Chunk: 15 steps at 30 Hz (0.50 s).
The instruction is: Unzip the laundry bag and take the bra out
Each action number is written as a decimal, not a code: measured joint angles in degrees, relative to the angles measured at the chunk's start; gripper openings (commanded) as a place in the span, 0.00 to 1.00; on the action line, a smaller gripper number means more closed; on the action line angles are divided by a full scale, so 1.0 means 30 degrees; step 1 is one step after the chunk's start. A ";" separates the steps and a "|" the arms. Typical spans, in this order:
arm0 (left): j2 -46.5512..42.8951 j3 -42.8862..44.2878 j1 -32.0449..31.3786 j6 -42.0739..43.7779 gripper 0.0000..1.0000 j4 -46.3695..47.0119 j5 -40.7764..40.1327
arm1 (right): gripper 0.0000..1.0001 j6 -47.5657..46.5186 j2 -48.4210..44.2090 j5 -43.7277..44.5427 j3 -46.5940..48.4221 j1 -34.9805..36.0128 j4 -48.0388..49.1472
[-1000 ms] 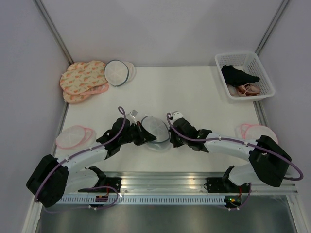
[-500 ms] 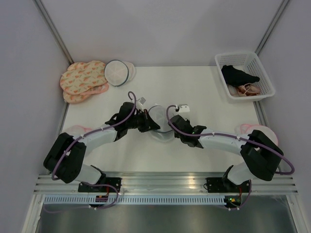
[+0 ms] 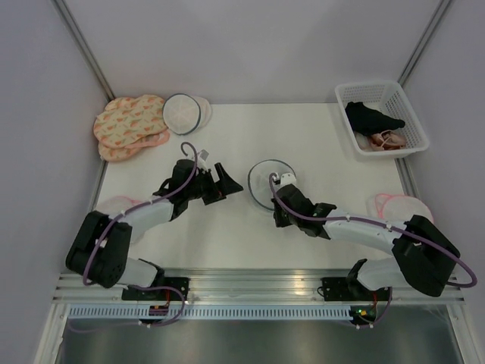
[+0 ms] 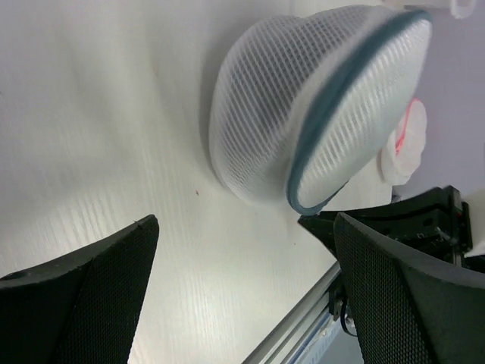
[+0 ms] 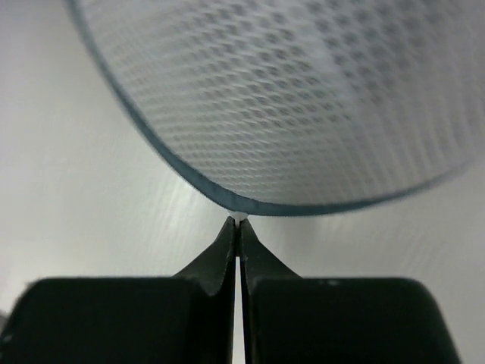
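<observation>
The left gripper [image 4: 244, 233] has its jaws spread wide and holds nothing. It faces the laundry bag [image 4: 303, 106] from just beside it, where half a second ago it was clamped on the bag's left edge. The right gripper [image 5: 239, 221] is pinched tight on a small white bit at the bag's grey rim. The bag sits mid-table [image 3: 227, 144], further right than before. A black bra [image 3: 370, 117] lies in the far-right basket [image 3: 365, 86].

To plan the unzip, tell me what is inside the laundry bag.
The laundry bag shows only white mesh, no dark shape through it. Its mesh covers the inside; contents cannot be told.
</observation>
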 measured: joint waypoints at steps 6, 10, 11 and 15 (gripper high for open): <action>-0.6645 -0.3337 -0.1617 -0.1552 1.00 -0.0372 -0.0962 | 0.00 -0.0758 -0.1355 -0.6025 -0.0685 -0.0007 0.2200; -0.8371 -0.4175 -0.2601 -0.2608 1.00 -0.0291 -0.1035 | 0.00 -0.1202 -0.1392 -0.8466 -0.0685 0.0000 0.3271; -0.8320 -0.4204 -0.2834 -0.2798 1.00 -0.0226 -0.1049 | 0.00 -0.1268 -0.1392 -0.8794 -0.0685 0.0000 0.3388; -0.6725 -0.4211 -0.3708 -0.3410 1.00 0.0539 -0.1049 | 0.01 -0.1450 -0.1421 -1.0091 -0.0685 0.0000 0.3716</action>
